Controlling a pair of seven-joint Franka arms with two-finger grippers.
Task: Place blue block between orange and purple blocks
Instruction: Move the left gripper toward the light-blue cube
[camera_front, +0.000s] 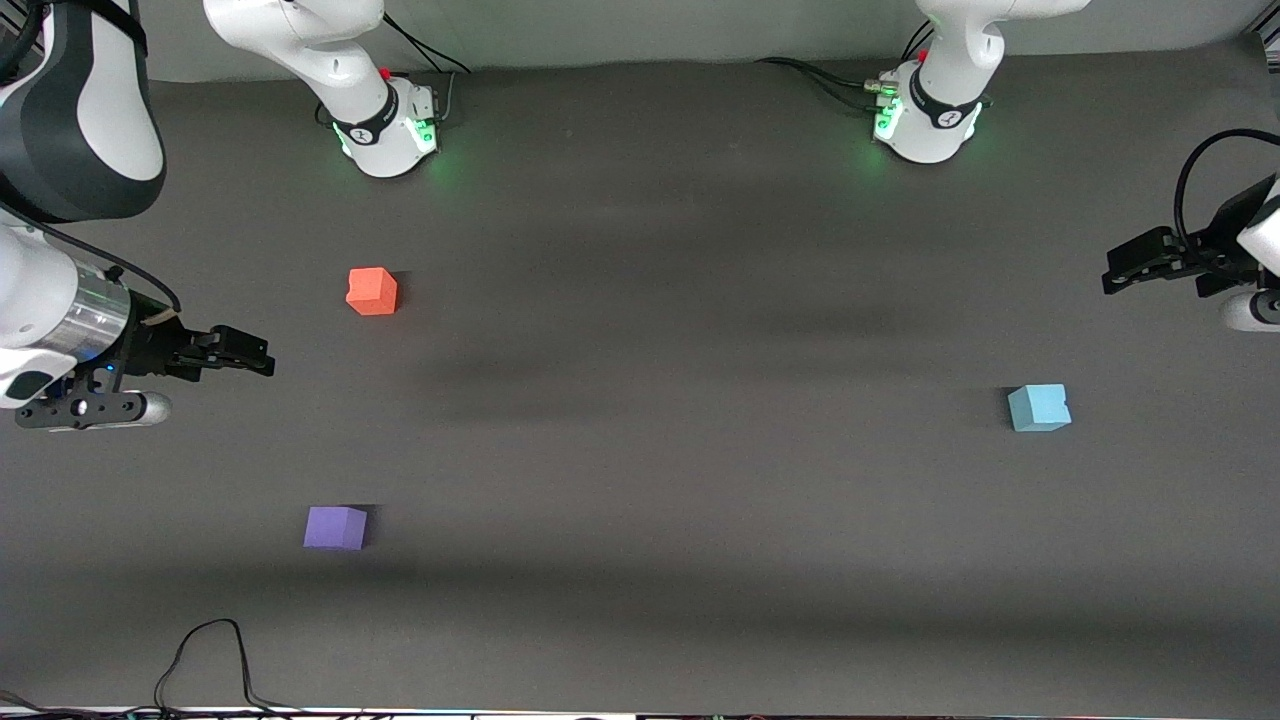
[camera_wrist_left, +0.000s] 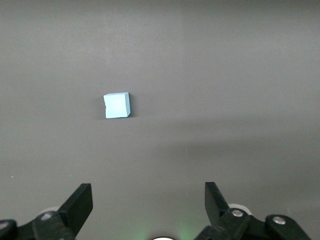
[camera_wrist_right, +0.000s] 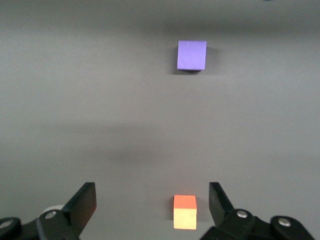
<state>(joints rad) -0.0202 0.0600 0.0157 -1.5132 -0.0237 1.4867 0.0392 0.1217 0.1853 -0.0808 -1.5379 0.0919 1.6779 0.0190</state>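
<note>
The blue block (camera_front: 1039, 407) (camera_wrist_left: 117, 105) lies alone on the dark table toward the left arm's end. At the right arm's end the orange block (camera_front: 372, 291) (camera_wrist_right: 185, 212) lies farther from the front camera than the purple block (camera_front: 335, 527) (camera_wrist_right: 192, 55), with a wide stretch of bare mat between them. My left gripper (camera_front: 1112, 276) (camera_wrist_left: 148, 195) hangs open over the bare mat at its own end, apart from the blue block. My right gripper (camera_front: 258, 358) (camera_wrist_right: 152, 192) hangs open and holds nothing, over the mat beside the orange block and not touching it.
The two arm bases (camera_front: 392, 128) (camera_front: 928, 120) stand at the table's back edge with cables beside them. A black cable (camera_front: 205, 640) loops onto the mat at the front edge, nearer the front camera than the purple block.
</note>
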